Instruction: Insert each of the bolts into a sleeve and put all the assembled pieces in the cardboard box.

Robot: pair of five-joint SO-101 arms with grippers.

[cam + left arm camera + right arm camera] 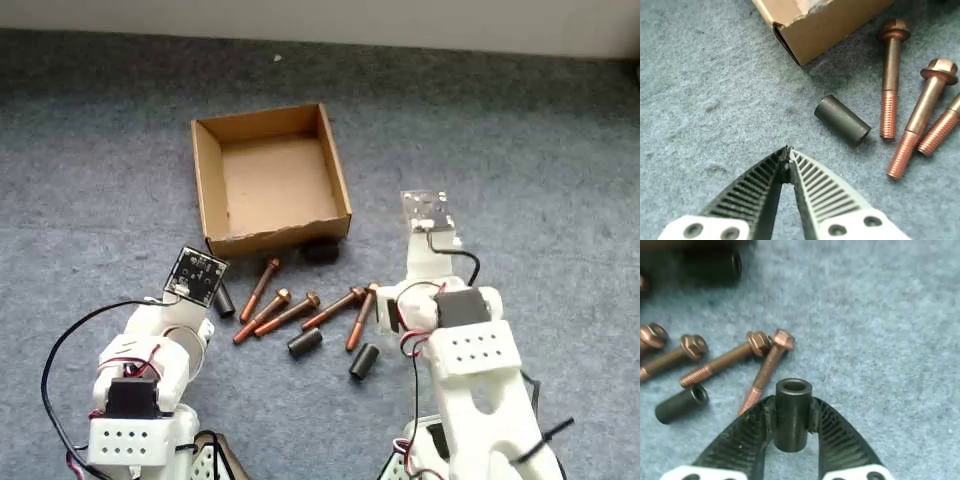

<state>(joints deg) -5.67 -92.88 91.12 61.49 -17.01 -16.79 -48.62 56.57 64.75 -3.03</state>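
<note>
My right gripper (792,407) is shut on a black sleeve (792,415), held upright with its bore facing the camera. In the high view this gripper (386,314) sits beside the heads of two copper bolts (360,318). My left gripper (788,152) is shut on nothing, its tips just short of a lying sleeve (842,120) near the box corner (825,25). Several bolts (285,313) lie side by side in front of the open cardboard box (205,180). Loose sleeves lie at the box front (320,250), among the bolts (305,343) and near the right arm (364,361).
Everything rests on grey carpet (520,150). A pale wall edge (400,20) runs along the back. Black cables (60,370) loop beside the left arm. Open carpet spreads to the right of the box and to its left.
</note>
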